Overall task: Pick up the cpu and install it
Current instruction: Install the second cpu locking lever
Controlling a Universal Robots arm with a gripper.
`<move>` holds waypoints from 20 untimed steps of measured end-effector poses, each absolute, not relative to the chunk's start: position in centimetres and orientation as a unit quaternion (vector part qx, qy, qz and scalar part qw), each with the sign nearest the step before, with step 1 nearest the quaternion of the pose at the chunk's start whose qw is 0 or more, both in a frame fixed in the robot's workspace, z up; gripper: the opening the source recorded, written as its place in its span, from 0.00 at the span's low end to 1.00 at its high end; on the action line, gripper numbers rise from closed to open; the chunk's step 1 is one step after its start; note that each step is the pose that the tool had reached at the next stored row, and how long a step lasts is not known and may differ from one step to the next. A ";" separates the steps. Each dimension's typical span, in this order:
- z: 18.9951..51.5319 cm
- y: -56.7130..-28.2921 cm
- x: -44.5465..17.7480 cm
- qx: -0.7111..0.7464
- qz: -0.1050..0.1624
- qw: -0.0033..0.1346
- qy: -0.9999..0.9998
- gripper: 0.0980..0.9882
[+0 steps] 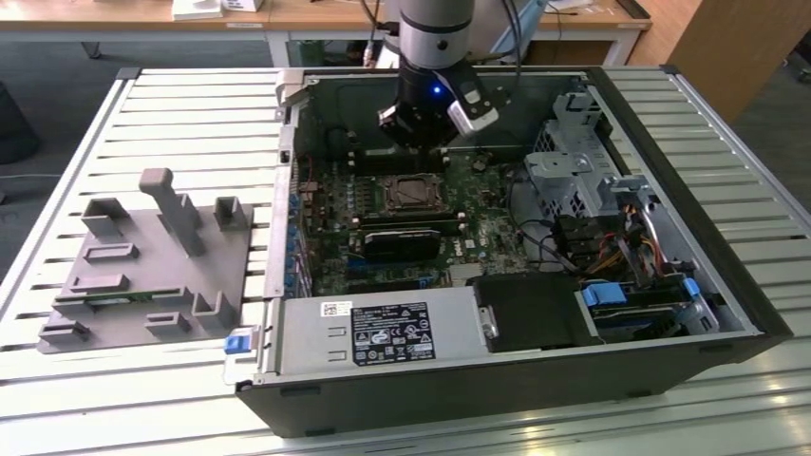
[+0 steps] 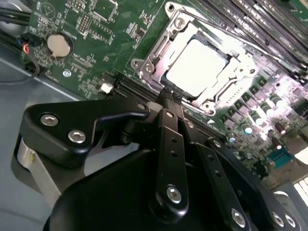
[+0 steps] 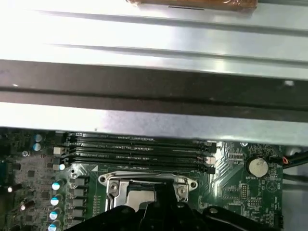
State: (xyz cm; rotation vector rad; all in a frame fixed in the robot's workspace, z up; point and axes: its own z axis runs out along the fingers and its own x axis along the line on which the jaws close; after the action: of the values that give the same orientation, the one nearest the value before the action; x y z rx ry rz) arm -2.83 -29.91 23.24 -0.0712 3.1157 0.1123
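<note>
Cpu (image 2: 199, 65): sits flat inside the socket frame (image 2: 159, 45) on the motherboard (image 2: 96, 29), shiny top facing up; I judge it already seated, since it lies level within the frame and nothing grips it.
Cpu, exterior view: socket (image 1: 412, 193) sits near the middle of the board, just in front of my arm (image 1: 431, 57).
My jaws (image 2: 172, 96): pressed together, tips meeting, holding nothing; in the second wrist view they hang just beside the socket's near edge, apart from the chip.
Why closed and empty: my guess is the chip's weight now rests in the socket, so no grip is needed on it.
Socket frame state: looks swung open around the chip, metal edges raised at the sides; whether the latch is locked I cannot tell.
First wrist view: socket frame (image 3: 149, 185) partly hidden behind my jaws, memory slots (image 3: 139, 149) run alongside it, coin cell (image 3: 256, 166) off to one side.
Case (image 1: 709, 313): lies on its side, open panel up, so the board faces me and I can come straight down on it.
Bench (image 1: 190, 123): slatted metal, carries the case and a grey fixture tray (image 1: 140, 275) at the exterior view's left, well apart from my arm.
Progress: placing part looks done, judged from the chip's level seat.
</note>
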 end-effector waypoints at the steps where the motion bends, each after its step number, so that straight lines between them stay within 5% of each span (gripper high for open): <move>1: 23.4 -29.9 -2.9 -0.023 0.036 0.011 0.999 0.01; 20: 24.3 -32.2 -3.0 -0.023 0.040 0.007 0.999 0.01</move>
State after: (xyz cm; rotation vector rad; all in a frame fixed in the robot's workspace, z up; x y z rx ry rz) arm -3.05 -32.19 24.32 -0.0706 3.1239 0.1256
